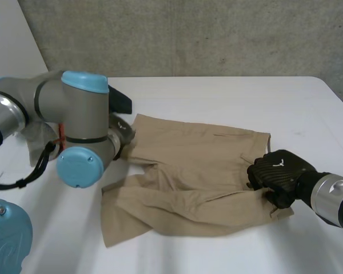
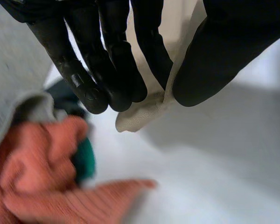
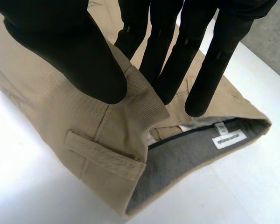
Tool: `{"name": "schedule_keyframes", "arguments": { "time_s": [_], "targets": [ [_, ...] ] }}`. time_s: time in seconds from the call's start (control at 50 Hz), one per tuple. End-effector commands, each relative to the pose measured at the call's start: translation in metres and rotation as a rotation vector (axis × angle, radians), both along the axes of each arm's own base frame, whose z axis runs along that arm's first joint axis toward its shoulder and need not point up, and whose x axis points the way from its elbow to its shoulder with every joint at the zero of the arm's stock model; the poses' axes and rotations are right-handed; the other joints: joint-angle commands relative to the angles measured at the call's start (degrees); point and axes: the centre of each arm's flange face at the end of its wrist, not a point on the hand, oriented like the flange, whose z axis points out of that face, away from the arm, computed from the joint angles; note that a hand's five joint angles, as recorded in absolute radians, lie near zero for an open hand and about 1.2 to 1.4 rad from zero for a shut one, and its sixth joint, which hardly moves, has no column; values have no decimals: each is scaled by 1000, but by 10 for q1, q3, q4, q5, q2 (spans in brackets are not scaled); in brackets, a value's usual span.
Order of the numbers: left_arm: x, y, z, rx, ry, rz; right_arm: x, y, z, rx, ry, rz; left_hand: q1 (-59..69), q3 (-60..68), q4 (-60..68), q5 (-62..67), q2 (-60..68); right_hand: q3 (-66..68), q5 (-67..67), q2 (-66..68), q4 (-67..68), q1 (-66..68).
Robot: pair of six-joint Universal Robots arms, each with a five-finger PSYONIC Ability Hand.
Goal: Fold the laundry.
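A pair of tan shorts (image 1: pixel 188 171) lies rumpled in the middle of the white table (image 1: pixel 217 97), waistband toward my right arm. My left hand (image 1: pixel 121 132) is at the garment's far left corner. In the left wrist view its fingers (image 2: pixel 107 70) and thumb pinch that pale cloth corner (image 2: pixel 140 116) just above the table. My right hand (image 1: pixel 277 171) rests on the waistband at the right edge. In the right wrist view its thumb (image 3: pixel 70 46) and fingers pinch the folded waistband (image 3: pixel 135 102), close to a belt loop (image 3: pixel 102 151) and the grey lining with a white label (image 3: pixel 227 138).
Beyond my left hand's fingertips lies other laundry: an orange cloth (image 2: pixel 42 163), a grey cloth (image 2: pixel 14 70) and something green (image 2: pixel 84 158). A concrete wall (image 1: pixel 206 34) stands behind the table's far edge. Bare table lies behind and in front of the shorts.
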Motion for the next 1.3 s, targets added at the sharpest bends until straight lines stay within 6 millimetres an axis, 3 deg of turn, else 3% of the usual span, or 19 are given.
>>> {"name": "schedule_keyframes", "arguments": {
  "time_s": [0.02, 0.08, 0.1, 0.12, 0.22, 0.32, 0.42, 0.5, 0.54, 0.72, 0.76, 0.78, 0.82, 0.9, 1.0, 1.08, 1.12, 1.18, 1.3],
  "targets": [
    [1, 1, -16, 80, 23, 63, 3, 6, 0, 12, 7, 17, 129, 120, 116, 132, 116, 114, 113, 124, 113, 161],
    [0, 2, -9, 95, 65, 86, 3, 8, 1, 12, 7, 21, 99, 90, 86, 102, 86, 114, 113, 124, 113, 161],
    [0, 3, -5, 95, 79, 91, 3, 8, 1, 12, 7, 21, 11, 1, -2, 13, -3, 114, 113, 124, 113, 161],
    [-1, 7, 6, 90, 116, 107, 3, 9, 3, 9, 7, 22, -213, -223, -226, -211, -227, 114, 113, 124, 113, 161],
    [5, 14, 39, 54, 233, 182, 4, 9, 5, 2, 0, 23, -571, -580, -584, -568, -584, 114, 113, 124, 113, 161],
    [26, 29, 69, 51, 320, 235, 7, 9, 6, 4, -9, 21, -571, -580, -584, -568, -584, 114, 113, 124, 113, 161],
    [45, 72, 79, 137, 348, 168, 8, 2, 7, 16, -41, -14, -518, -528, -532, -516, -532, 114, 113, 124, 113, 161],
    [55, 111, 68, 238, 339, 96, 6, -4, 8, 28, -62, -69, -498, -508, -511, -496, -512, 114, 113, 124, 113, 161],
    [56, 125, 51, 291, 330, 61, 5, -7, 9, 29, -68, -91, -493, -503, -506, -490, -507, 114, 113, 124, 113, 161],
    [46, 122, -1, 301, 289, 48, 2, -7, 13, 22, -74, -107, -354, -363, -367, -351, -367, 114, 113, 124, 113, 161],
    [45, 121, -4, 294, 280, 53, 1, -8, 14, 19, -76, -112, -270, -279, -283, -267, -283, 114, 113, 124, 113, 161],
    [44, 121, -4, 286, 273, 59, 0, -8, 15, 18, -76, -115, -83, -92, -96, -80, -96, 114, 113, 124, 113, 161],
    [44, 120, -3, 279, 268, 67, -2, -9, 16, 19, -75, -122, 128, 119, 115, 131, 115, 114, 113, 124, 113, 161],
    [49, 125, 3, 270, 244, 104, -7, -10, 21, 19, -61, -129, 129, 120, 116, 132, 116, 114, 113, 124, 113, 161],
    [59, 162, 29, 274, 242, 51, -24, 8, 19, 147, 99, -22, 129, 120, 116, 132, 116, 114, 113, 124, 113, 161],
    [63, 197, 24, 385, 166, -32, -34, 23, 24, 222, 206, 152, 129, 120, 116, 132, 116, 114, 113, 124, 113, 161],
    [64, 206, 17, 436, 124, -49, -33, 28, 26, 242, 220, 198, 129, 120, 116, 132, 116, 114, 113, 124, 113, 161],
    [60, 201, 14, 457, 97, -39, -30, 21, 19, 260, 209, 176, 129, 120, 116, 132, 116, 114, 113, 124, 113, 161],
    [41, 151, 34, 320, 152, 22, -19, -6, 1, 212, 157, 96, 129, 120, 116, 132, 116, 114, 113, 124, 113, 161]
  ]
}}
